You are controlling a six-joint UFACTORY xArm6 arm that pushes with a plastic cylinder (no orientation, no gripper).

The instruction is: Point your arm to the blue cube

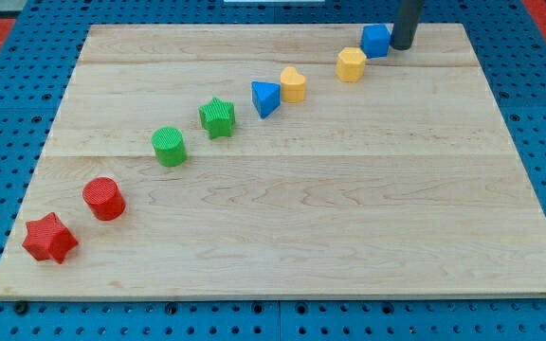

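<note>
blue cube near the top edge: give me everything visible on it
The blue cube is a small, solid blue block with a matte, plastic-looking surface and softly rounded edges. It sits flat on the wooden board near the view's top edge, right of centre, at the upper end of the diagonal line of blocks. My tip stands right beside its right side, touching or nearly so; contact cannot be confirmed. The yellow block lies just below-left, apart from it.

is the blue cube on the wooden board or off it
On it: the blue cube sits flat on the wooden board near its top edge, with my tip just to its right.
</note>
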